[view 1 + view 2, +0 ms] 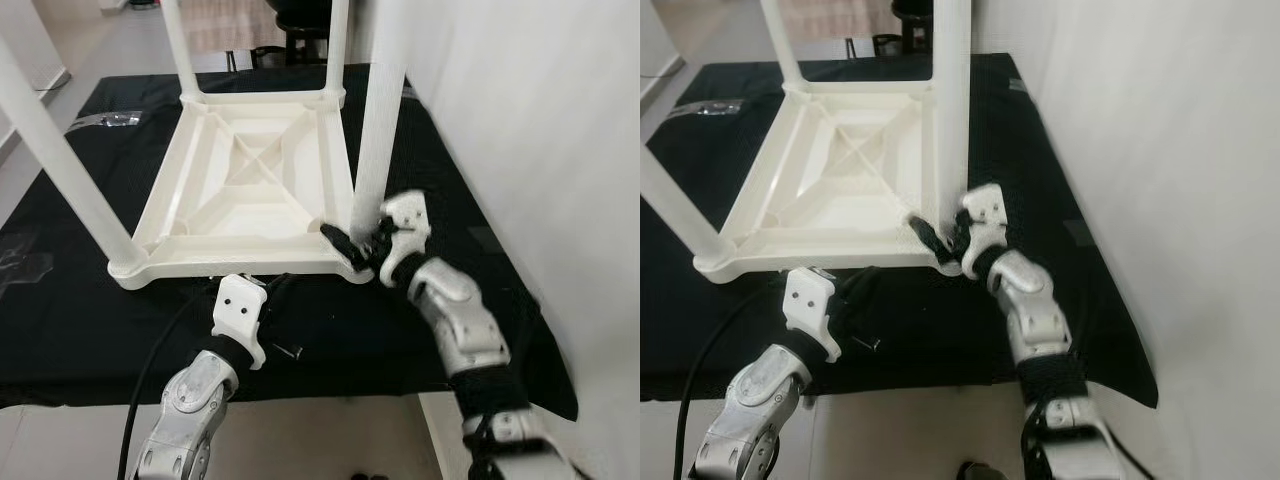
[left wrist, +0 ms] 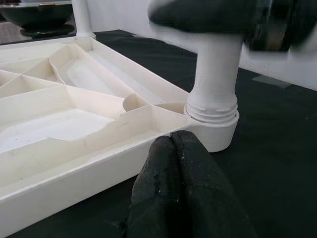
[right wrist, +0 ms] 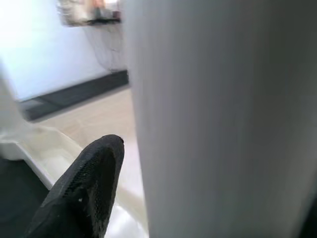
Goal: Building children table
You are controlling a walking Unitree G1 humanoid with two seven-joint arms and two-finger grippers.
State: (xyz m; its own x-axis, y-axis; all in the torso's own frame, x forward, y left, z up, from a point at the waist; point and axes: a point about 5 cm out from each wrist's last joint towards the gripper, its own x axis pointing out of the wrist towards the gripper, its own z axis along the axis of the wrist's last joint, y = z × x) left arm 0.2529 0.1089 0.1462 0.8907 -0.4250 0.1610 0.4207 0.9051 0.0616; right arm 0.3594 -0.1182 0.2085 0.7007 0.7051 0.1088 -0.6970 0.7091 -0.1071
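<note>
A white plastic table [image 1: 250, 190] lies upside down on a black cloth [image 1: 400, 330], its ribbed underside facing up and four legs standing in the corner sockets. It fills the middle of the cloth, with the near edge just ahead of both grippers. By its look it is hollow moulded plastic, so I judge it light, stiff and smooth enough to slide on the cloth if pushed sideways. The ribs and rim give firm edges; the legs are round and slick, so the best hold on one is low, just above its socket, where a squeeze or a twist will not lever the whole frame over.

The near-right leg [image 1: 378, 130] rises from its threaded collar at the near-right corner. The right arm reaches in from the near right, elbow bent, wrist turned inward. The right gripper [image 1: 352, 245] sits at the base of that leg, one black finger [image 3: 81, 193] lying alongside the white tube in the wrist view. The fingers appear to bracket the leg near the socket, but I cannot tell whether they clamp it or merely stand spread beside it.

The left arm comes up from the near left with its wrist raised. The left gripper [image 2: 178, 191] has its two fingers pressed together, empty, tips touching or just short of the table's near rim, close to the same corner.

A small dark bit [image 1: 290, 351], perhaps a screw, lies on the cloth near the left wrist.
</note>
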